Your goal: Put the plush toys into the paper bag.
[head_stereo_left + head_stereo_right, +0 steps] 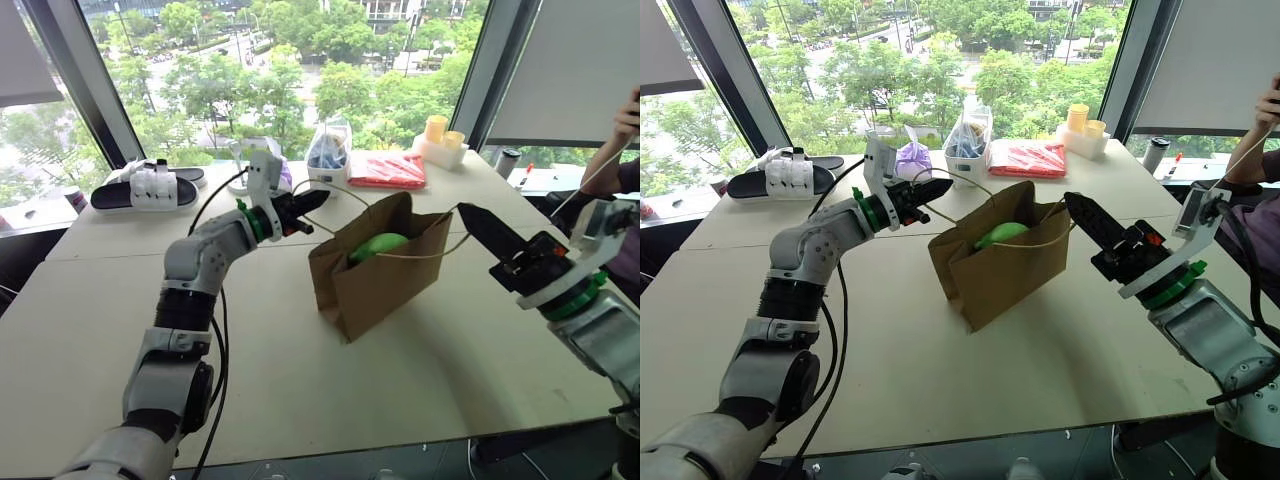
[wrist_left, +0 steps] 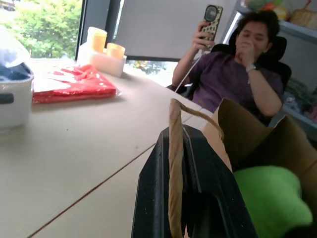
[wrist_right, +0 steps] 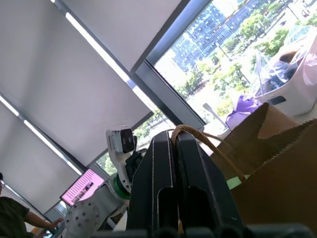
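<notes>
Kraft bag, light and crushable, stands with thin handles, one pinched in each pincer (left, right); green toy inside.

Paper bag: plain brown kraft, standing upright and open-mouthed at the table's middle, its two thin tan loop handles curving loosely outward to left and right. Green plush toy: bright, plain, resting inside the bag, its top showing at the mouth.

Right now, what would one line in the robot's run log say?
left gripper: shut on tan loop handle | right gripper: shut on other handle | brown kraft paper bag: upright on table | bright green plush toy: inside
</notes>
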Motion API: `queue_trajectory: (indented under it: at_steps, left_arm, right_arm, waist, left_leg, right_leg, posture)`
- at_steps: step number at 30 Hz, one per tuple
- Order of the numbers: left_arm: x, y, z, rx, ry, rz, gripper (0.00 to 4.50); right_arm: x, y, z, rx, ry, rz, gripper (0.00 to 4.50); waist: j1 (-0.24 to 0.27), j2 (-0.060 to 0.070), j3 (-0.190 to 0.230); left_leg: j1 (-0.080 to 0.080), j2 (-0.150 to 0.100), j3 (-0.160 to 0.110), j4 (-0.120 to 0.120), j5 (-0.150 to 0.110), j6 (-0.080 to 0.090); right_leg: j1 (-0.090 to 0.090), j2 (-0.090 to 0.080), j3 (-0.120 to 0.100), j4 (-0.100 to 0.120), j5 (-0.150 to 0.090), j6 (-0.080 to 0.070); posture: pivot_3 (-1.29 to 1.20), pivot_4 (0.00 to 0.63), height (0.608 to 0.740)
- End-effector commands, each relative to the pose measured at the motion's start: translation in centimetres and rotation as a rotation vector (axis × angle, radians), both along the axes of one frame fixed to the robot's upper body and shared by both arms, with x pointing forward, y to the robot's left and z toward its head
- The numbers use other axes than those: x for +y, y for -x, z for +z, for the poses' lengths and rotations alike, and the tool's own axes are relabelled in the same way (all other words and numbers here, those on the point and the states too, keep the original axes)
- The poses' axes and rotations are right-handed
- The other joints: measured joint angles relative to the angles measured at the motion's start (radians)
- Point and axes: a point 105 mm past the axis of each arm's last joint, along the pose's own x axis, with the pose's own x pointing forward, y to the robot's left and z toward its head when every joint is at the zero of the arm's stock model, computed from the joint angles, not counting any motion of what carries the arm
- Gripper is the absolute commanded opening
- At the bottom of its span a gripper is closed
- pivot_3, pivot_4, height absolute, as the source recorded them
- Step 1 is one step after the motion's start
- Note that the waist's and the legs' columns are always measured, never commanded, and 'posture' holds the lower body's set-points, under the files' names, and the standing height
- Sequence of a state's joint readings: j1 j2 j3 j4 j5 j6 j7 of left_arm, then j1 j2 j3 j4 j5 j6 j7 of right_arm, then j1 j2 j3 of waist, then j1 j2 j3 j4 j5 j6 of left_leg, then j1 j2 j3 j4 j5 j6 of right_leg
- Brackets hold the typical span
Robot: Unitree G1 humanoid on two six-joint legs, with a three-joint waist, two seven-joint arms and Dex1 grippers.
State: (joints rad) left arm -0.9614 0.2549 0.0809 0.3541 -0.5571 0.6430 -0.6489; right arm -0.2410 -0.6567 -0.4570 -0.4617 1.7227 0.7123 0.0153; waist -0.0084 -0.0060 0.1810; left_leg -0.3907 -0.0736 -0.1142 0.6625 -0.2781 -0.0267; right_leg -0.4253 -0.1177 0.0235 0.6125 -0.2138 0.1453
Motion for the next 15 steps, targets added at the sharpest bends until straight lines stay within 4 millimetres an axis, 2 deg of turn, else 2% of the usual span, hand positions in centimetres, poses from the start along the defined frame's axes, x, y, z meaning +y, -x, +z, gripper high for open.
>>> queue_trajectory:
  at_steps: [1, 3, 5, 9, 11, 13, 15]
  left_arm:
    - [-0.9, -0.2, 0.9, -0.038, 0.026, -0.003, 0.00]
    - [-1.1, -0.6, 0.8, -0.030, 0.033, 0.006, 0.56]
    - [-1.3, -1.1, 1.0, -0.020, 0.058, 0.004, 1.31]
    - [-1.4, -1.5, 1.5, -0.022, 0.095, -0.001, 3.30]
    - [-1.3, -1.7, 2.0, -0.022, 0.123, -0.003, 4.35]
    - [-1.2, -1.4, 2.8, -0.037, 0.158, -0.028, 4.50]
    - [-1.0, -0.9, 3.1, -0.041, 0.170, -0.068, 4.50]
  right_arm:
    - [0.3, -0.7, -0.2, 0.001, 0.039, 0.003, 0.03]
    - [0.3, -1.2, -0.6, 0.015, 0.066, -0.006, 0.00]
    - [-0.2, -2.0, -1.3, 0.042, 0.075, -0.044, 0.59]
    - [-0.2, -2.0, -1.4, 0.033, 0.071, -0.041, 2.36]
    - [-0.3, -1.9, -1.0, 0.018, 0.057, -0.039, 3.44]
    - [-0.7, -1.7, -0.5, 0.000, 0.055, -0.056, 4.40]
    - [-0.8, -1.2, -0.2, -0.015, 0.055, -0.040, 4.46]
  waist:
    - [0.001, 0.000, 0.000]
    - [0.000, 0.000, 0.000]
    - [-0.001, 0.000, 0.000]
    - [-0.002, 0.000, 0.000]
    - [-0.002, 0.000, 0.000]
    - [-0.002, 0.000, 0.000]
    - [-0.002, 0.000, 0.000]
  left_leg:
    - [0.000, 0.000, 0.000, 0.000, 0.000, 0.000]
    - [0.000, 0.000, 0.001, 0.000, 0.000, 0.000]
    - [0.000, 0.000, 0.000, 0.001, 0.000, 0.000]
    - [-0.001, 0.000, 0.001, 0.001, 0.000, 0.000]
    - [0.000, 0.000, 0.001, 0.000, 0.000, 0.000]
    - [0.000, 0.000, 0.001, 0.000, 0.000, 0.000]
    - [0.000, 0.000, 0.001, 0.000, 0.000, 0.000]
  right_leg:
    - [0.000, 0.000, 0.000, 0.000, 0.000, 0.000]
    - [0.000, 0.000, 0.000, 0.000, 0.000, 0.000]
    - [0.000, 0.000, 0.000, 0.000, 0.000, 0.000]
    - [0.000, 0.000, 0.000, 0.000, 0.000, 0.000]
    - [-0.001, 0.000, 0.000, 0.000, 0.000, 0.000]
    - [-0.001, 0.000, 0.000, 0.000, 0.000, 0.000]
    - [-0.001, 0.000, 0.000, 0.000, 0.000, 0.000]
  posture:
    - [0.00, 0.150, 0.740]
    - [0.00, 0.150, 0.740]
    - [0.00, 0.150, 0.740]
    - [0.00, 0.150, 0.740]
    - [0.00, 0.150, 0.740]
    - [0.00, 0.150, 0.740]
    - [0.00, 0.150, 0.740]
